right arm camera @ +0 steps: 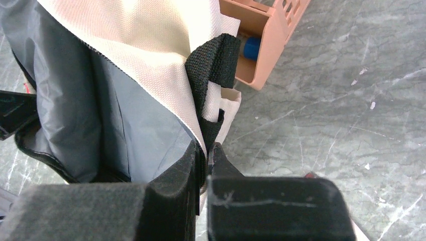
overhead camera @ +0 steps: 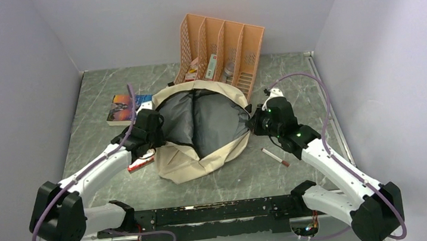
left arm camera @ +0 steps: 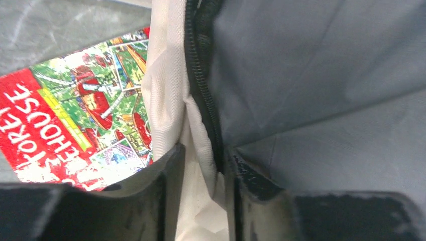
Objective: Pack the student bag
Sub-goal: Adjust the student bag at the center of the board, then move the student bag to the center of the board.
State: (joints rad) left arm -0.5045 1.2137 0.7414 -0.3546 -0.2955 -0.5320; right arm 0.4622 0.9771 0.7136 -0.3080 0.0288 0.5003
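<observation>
Packing has barely begun, by the look of it. The student bag (overhead camera: pixel 181 163), a large soft cream fabric backpack with dark zippers, lies in the middle of the grey marbled table (overhead camera: pixel 223 182). Its mouth is spread wide and only bare grey lining shows inside.

The right gripper (right arm camera: pixel 207 150), at the bag's right rim, has its jaws closed tight on the cream edge beside a black strap. The left gripper (left arm camera: pixel 203 165), at the bag's left rim, stands with jaws partly apart astride the zipper edge, which looks slack between them rather than pinched.

What could be packed lies outside the bag:
- a colourful book (overhead camera: pixel 121 108) behind the bag's left side
- a red-covered booklet (left arm camera: pixel 60 125) just left of the bag
- a white pen (overhead camera: pixel 275 156) to the bag's right
- small items in the orange plastic file organizer (overhead camera: pixel 221 48) behind the bag
</observation>
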